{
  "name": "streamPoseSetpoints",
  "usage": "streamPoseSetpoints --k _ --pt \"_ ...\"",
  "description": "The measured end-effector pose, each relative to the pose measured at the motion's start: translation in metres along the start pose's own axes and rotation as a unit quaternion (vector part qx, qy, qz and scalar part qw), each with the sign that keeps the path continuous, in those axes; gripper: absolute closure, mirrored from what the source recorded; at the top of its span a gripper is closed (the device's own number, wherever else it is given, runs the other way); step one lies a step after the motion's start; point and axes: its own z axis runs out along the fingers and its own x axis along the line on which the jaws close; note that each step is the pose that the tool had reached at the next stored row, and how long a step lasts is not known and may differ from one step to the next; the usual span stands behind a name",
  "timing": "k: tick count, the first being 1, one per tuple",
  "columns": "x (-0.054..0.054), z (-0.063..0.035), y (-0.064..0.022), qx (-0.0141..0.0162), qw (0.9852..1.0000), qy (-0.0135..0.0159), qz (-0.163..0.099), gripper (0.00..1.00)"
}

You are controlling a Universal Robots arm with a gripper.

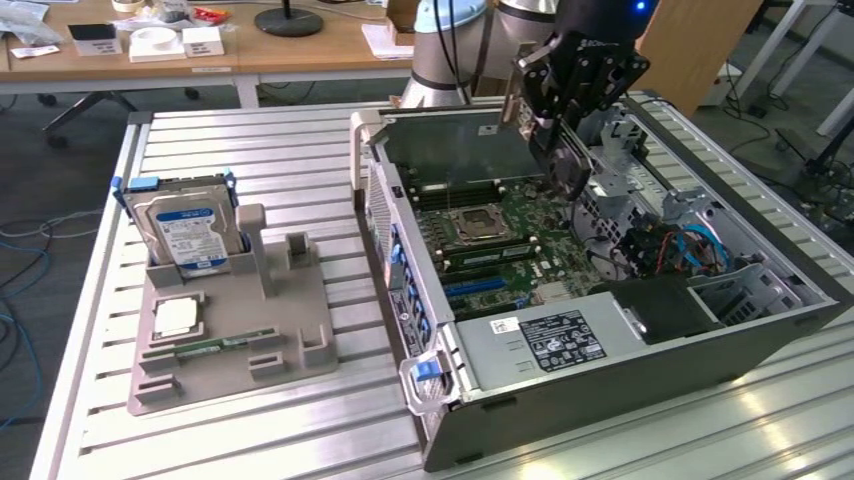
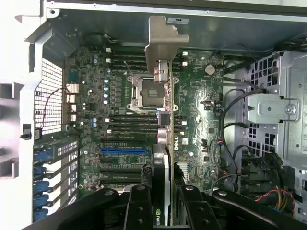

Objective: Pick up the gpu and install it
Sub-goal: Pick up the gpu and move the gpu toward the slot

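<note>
a robot arm's claw (image 1: 571, 95) hung over an open computer case (image 1: 747, 330) on a slatted metal desk (image 1: 240, 440). its jaws were closed partway, clamping the flat faces of the gpu (image 1: 566, 168). the card hung above the motherboard (image 1: 514, 235), apparently clear of it, with its silver bracket (image 2: 160, 45) farthest from the claw. a blue expansion slot (image 2: 122, 150) lay crosswise to the card. done well, this step likely called for a firm grip, the card's edge turned parallel to the slot, and clearance from the cables (image 1: 687, 248).
</note>
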Motion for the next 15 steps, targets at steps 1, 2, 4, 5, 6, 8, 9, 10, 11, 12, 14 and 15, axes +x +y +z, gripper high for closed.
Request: streamPoseSetpoints --k 1,2,4,5,6,8,9,10,11,12,14,15 --pt "-0.0001 0.0 0.0 0.0 1.0 0.0 0.0 0.73" --pt "-0.0002 0.0 0.0 0.0 1.0 0.0 0.0 0.73" --pt "-0.0001 0.0001 0.0 0.0 1.0 0.0 0.0 0.73" --pt "-0.0001 0.0 0.0 0.0 1.0 0.0 0.0 0.73" --pt "-0.0002 0.0001 0.0 0.0 1.0 0.0 0.0 0.73" --pt "-0.0001 0.0001 0.0 0.0 1.0 0.0 0.0 0.73" --pt "-0.0001 0.0 0.0 0.0 1.0 0.0 0.0 0.73" --pt "-0.0002 0.0001 0.0 -0.0001 1.0 0.0 0.0 0.73" --pt "-0.0002 0.0001 0.0 -0.0001 1.0 -0.0001 0.0 0.73" --pt "-0.0006 0.0001 0.0 -0.0001 1.0 0.0 0.0 0.73" --pt "-0.0022 0.0001 0.0 0.0 1.0 0.0 0.0 0.73" --pt "-0.0034 0.0002 0.0 0.0 1.0 0.0 0.0 0.73"
